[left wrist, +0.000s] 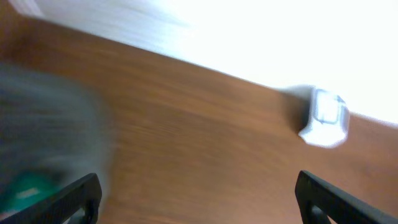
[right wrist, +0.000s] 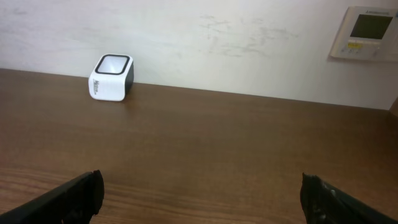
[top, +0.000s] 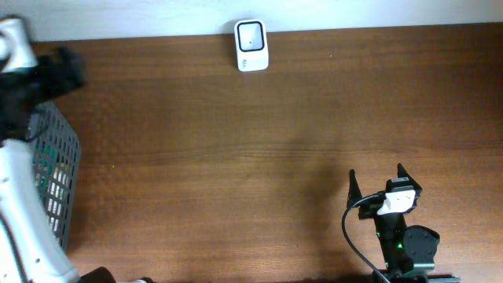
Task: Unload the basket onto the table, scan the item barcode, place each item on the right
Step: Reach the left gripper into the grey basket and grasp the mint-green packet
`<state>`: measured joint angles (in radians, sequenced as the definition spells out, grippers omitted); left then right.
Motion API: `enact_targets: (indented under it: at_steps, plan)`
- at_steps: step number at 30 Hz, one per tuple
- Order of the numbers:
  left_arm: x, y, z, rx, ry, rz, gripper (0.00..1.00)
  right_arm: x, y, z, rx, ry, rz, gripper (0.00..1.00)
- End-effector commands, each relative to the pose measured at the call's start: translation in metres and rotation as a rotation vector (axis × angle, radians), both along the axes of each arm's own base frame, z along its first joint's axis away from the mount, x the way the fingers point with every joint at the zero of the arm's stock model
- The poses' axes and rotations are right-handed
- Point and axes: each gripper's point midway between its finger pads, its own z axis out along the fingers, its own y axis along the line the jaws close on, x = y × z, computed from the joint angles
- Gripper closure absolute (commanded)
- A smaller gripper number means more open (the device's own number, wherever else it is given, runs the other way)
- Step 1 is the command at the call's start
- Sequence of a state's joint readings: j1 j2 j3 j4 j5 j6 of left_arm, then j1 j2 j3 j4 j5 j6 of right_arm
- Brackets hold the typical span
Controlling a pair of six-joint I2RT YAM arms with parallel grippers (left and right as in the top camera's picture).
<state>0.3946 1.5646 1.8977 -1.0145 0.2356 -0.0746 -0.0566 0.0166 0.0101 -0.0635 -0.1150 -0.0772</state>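
Across nearly the whole overhead frame runs a dark brown wooden tabletop [top: 236, 157], ending at a pale wall along the top edge. At the left edge sits a grey mesh basket [top: 67, 157]. The white left arm [top: 20, 220] rises beside it, with its black wrist over the basket's upper end. In the left wrist view the basket is a grey blur at the left with a green blurred thing [left wrist: 28, 186] in it. I cannot tell what that thing is.

The left hand [left wrist: 198, 198] is open, its two black fingers standing wide at the bottom corners of that view and holding nothing. The right hand [top: 377, 174] is at the lower right of the overhead frame. It is also spread wide and empty, above bare wood.

A small white barcode scanner with a dark window [top: 251, 45] stands at top centre, against the wall and well apart from both hands. A cream wall control panel [right wrist: 367, 32] shows at the upper right of the right wrist view.
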Motion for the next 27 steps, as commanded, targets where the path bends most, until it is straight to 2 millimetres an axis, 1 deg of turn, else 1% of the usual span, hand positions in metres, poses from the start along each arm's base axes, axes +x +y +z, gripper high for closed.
enact_targets:
  at_steps: [1, 2, 3, 4, 6, 9, 11, 12, 13, 16, 17, 19, 22, 23, 27]
  plan:
    - [-0.054, 0.094, -0.002, -0.021, 0.055, 0.478, 0.1, 0.0, 0.002, -0.002, 0.013, 0.005, 0.009, 0.02]
    - [-0.07, 0.113, -0.011, -0.05, 0.085, 0.587, 0.1, 0.0, 0.002, -0.002, 0.013, 0.005, 0.009, 0.02]
    - [-0.078, 0.121, -0.017, -0.069, 0.102, 0.625, 0.1, 0.0, 0.002, -0.002, 0.013, 0.005, 0.009, 0.02]
    - [-0.088, 0.133, -0.027, -0.094, 0.134, 0.669, 0.1, 0.0, 0.002, -0.002, 0.013, 0.005, 0.009, 0.02]
    - [-0.106, 0.152, -0.048, -0.128, 0.203, 0.736, 0.14, 0.0, 0.002, -0.002, 0.013, 0.005, 0.009, 0.02]
    - [-0.125, 0.172, -0.078, -0.176, 0.297, 0.803, 0.14, 0.0, 0.002, -0.002, 0.013, 0.005, 0.009, 0.02]
    - [-0.137, 0.181, -0.101, -0.214, 0.371, 0.836, 0.15, 0.0, 0.002, -0.002, 0.013, 0.005, 0.009, 0.02]
    - [-0.145, 0.185, -0.121, -0.246, 0.433, 0.855, 0.16, 0.0, 0.002, -0.002, 0.013, 0.005, 0.009, 0.02]
    - [-0.149, 0.187, -0.132, -0.261, 0.465, 0.864, 0.2, 0.0, 0.002, -0.002, 0.013, 0.005, 0.009, 0.02]
    - [-0.163, 0.192, -0.17, -0.302, 0.548, 0.893, 0.21, 0.0, 0.002, -0.002, 0.013, 0.005, 0.009, 0.02]
    - [-0.169, 0.194, -0.187, -0.299, 0.581, 0.897, 0.2, 0.0, 0.002, -0.002, 0.013, 0.005, 0.009, 0.02]
    - [-0.172, 0.195, -0.205, -0.293, 0.6, 0.878, 0.18, 0.0, 0.002, -0.002, 0.013, 0.005, 0.009, 0.02]
    - [-0.173, 0.193, -0.231, -0.264, 0.637, 0.814, 0.18, 0.0, 0.002, -0.002, 0.013, 0.005, 0.009, 0.02]
    - [-0.173, 0.192, -0.238, -0.257, 0.648, 0.796, 0.14, 0.0, 0.002, -0.002, 0.013, 0.005, 0.009, 0.02]
    - [-0.174, 0.192, -0.262, -0.266, 0.688, 0.776, 0.13, 0.0, 0.002, -0.002, 0.013, 0.005, 0.009, 0.02]
